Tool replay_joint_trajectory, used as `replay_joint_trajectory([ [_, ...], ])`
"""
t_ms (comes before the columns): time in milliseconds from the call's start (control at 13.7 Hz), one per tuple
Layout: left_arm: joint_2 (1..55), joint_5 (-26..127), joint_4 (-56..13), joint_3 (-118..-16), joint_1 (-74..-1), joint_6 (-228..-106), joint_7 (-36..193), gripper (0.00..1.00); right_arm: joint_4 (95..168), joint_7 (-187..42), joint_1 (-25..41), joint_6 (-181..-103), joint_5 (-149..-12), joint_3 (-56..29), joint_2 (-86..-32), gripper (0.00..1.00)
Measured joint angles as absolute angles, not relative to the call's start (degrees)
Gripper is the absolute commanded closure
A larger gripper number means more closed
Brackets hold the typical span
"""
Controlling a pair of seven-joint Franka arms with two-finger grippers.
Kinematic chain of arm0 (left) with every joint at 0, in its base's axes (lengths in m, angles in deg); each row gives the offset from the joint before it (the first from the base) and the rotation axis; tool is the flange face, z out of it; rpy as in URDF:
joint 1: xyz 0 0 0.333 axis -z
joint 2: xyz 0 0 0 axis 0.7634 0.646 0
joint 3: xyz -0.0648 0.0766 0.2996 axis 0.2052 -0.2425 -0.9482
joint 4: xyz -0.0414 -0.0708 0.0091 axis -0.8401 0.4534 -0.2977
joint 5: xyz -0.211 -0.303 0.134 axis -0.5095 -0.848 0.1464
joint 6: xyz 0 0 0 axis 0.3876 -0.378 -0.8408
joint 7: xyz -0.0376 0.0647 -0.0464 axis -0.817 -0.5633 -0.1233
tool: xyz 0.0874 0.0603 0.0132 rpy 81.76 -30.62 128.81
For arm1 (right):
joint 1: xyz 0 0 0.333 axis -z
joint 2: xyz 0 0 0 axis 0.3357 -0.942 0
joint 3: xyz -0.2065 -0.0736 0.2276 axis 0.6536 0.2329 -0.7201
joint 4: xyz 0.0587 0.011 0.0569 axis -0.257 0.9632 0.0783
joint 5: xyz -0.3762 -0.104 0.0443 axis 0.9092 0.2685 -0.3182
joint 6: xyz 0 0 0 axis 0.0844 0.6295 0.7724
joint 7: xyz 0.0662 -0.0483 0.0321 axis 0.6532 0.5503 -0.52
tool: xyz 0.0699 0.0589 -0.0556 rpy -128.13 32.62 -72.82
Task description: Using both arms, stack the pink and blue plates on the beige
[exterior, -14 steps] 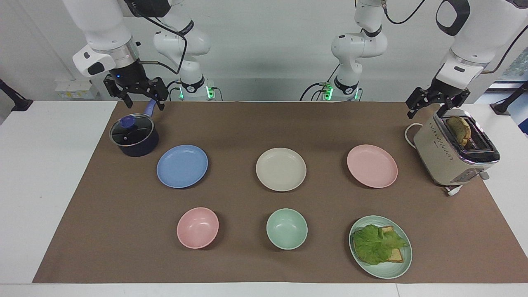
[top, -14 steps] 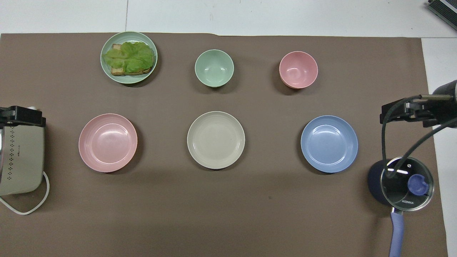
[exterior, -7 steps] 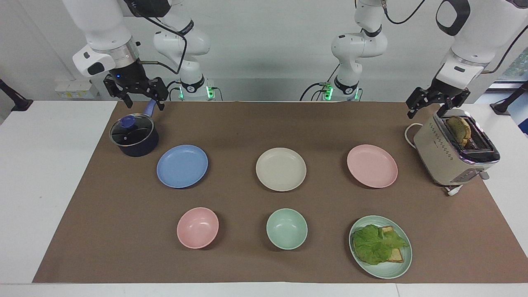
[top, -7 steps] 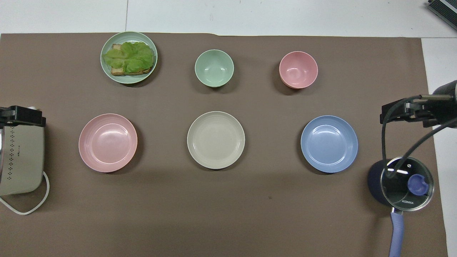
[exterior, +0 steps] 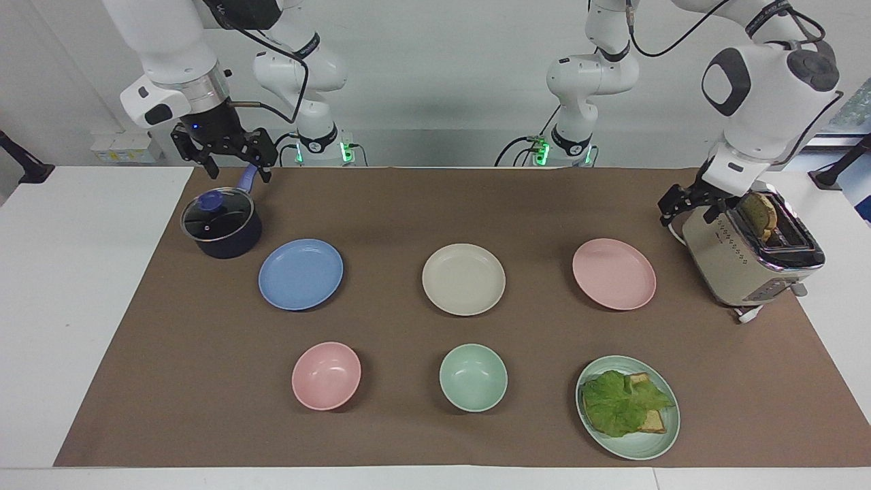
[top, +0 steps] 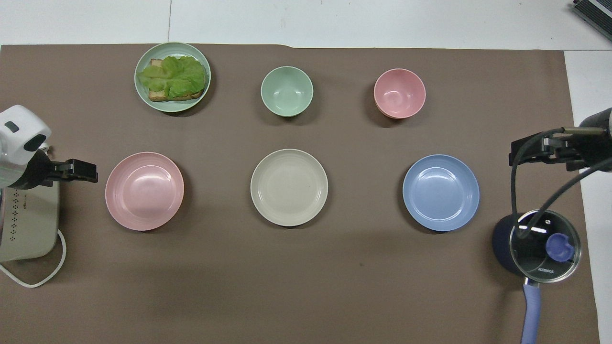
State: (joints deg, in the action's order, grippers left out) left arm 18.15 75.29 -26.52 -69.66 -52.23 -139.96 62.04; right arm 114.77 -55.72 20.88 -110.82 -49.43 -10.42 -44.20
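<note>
Three equal plates lie in a row across the brown mat. The beige plate [exterior: 463,279] [top: 289,187] is in the middle. The pink plate [exterior: 614,273] [top: 144,191] lies toward the left arm's end, the blue plate [exterior: 301,274] [top: 441,192] toward the right arm's end. All three are bare. My left gripper [exterior: 684,212] [top: 88,171] hangs open by the toaster's top, a short gap from the pink plate's rim. High above the mat, on the pot's side away from its handle, my right gripper [exterior: 235,167] [top: 515,153] is open and holds nothing.
A toaster [exterior: 748,252] with bread in it stands at the left arm's end. A lidded dark pot [exterior: 221,224] stands near the blue plate. Farther from the robots sit a pink bowl [exterior: 326,376], a green bowl [exterior: 473,378] and a green plate [exterior: 633,449] with lettuce and bread.
The left arm has swung down and in, bringing its gripper lower beside the toaster and closer to the pink plate. The right arm has stayed still.
</note>
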Motion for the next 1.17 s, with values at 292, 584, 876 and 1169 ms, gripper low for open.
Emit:
replay_joint_trajectory([
  [292,23.3,75.3,-30.2,-69.7,-52.5,-146.1,62.1,0.00,115.1,-55.7,20.9,-110.8,-49.4,-10.4,-43.9,0.00],
  [584,26.4,75.3,-32.3,-69.7,-52.6,-148.2,64.1,0.00,116.0,-55.7,20.9,-111.0,-49.4,-10.4,-43.5,0.00],
  [876,26.2,75.3,-34.9,-69.8,-53.8,-148.2,65.8,0.00,116.2,-55.7,20.9,-111.1,-49.4,-10.4,-43.4,0.00],
  [1169,24.9,75.3,-38.5,-69.8,-54.0,-148.2,66.4,0.18,116.3,-55.7,20.9,-111.2,-49.4,-10.4,-43.3,0.00],
])
